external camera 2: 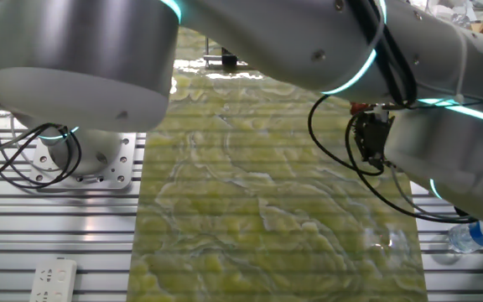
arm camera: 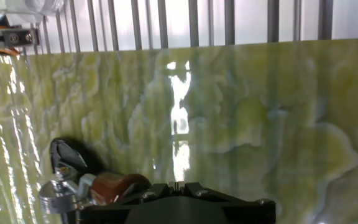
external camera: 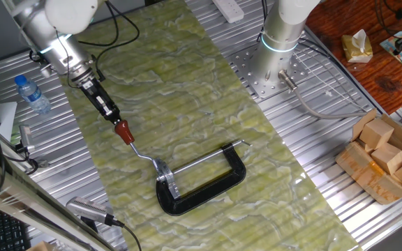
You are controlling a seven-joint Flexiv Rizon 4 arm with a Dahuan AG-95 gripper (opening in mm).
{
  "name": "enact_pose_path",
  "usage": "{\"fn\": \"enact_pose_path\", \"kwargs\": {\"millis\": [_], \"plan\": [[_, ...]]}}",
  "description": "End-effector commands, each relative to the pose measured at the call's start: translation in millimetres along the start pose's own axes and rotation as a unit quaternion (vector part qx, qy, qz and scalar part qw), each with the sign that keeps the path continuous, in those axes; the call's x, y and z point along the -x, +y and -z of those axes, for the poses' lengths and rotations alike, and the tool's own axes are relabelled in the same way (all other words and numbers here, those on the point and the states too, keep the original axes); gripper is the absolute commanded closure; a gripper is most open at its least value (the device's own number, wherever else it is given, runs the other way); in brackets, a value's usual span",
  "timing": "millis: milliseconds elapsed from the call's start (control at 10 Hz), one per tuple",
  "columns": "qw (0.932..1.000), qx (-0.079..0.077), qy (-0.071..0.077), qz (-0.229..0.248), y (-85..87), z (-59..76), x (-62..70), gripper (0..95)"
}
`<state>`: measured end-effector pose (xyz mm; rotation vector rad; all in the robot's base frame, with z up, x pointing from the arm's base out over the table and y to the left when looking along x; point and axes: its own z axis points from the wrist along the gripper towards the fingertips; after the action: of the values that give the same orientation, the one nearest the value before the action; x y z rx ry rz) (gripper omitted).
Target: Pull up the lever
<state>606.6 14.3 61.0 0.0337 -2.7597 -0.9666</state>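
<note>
The jaws (external camera: 116,120) sit right at the red-brown knob of the lever (external camera: 125,132), which is just below their tips in one fixed view; the thin bent rod runs on from there, down and away from the jaws, to the silver bracket at the near end of the black C-clamp (external camera: 202,183). Whether the jaws are closed on the knob or only touching it I cannot tell: in the hand view the knob shows low and to the left, against the black body of the gripper, though the fingertips themselves show at the bottom centre. The knob appears to stand clear of the green marbled mat (external camera: 187,90), with the rod rising toward the jaws, so my judgement is that the reach to the lever is done and the pull is at most begun; most or all of the upward swing seems left. The clamp lies flat on the mat well beyond the jaws, its long screw rod spanning the opening. The space above the knob looks open, so nothing seems to block an upward pull. Off to the side of the jaws, on the ribbed metal tabletop (external camera: 306,132), lies a water bottle (external camera: 32,94), and far across from them, past the clamp, is a box of wooden blocks (external camera: 386,157). The other fixed view is largely filled by the arm itself and hides most of the lever.
</note>
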Motion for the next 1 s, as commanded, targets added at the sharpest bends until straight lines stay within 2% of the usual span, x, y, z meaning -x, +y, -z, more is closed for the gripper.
{"fn": "enact_pose_path", "kwargs": {"millis": [100,200,600,800,900,1000], "plan": [[0.9999,0.013,0.001,-0.004,4.0,4.8,1.3,95.0],[0.9998,0.02,0.001,-0.009,7.7,6.9,0.7,95.0],[0.9994,0.032,-0.001,-0.017,12.5,8.8,0.2,95.0],[0.9995,0.03,-0.004,-0.003,12.1,7.5,0.5,95.0],[0.999,0.043,-0.007,0.005,9.6,4.9,1.2,95.0],[0.9977,0.066,-0.016,0.003,7.1,2.3,1.9,95.0]]}}
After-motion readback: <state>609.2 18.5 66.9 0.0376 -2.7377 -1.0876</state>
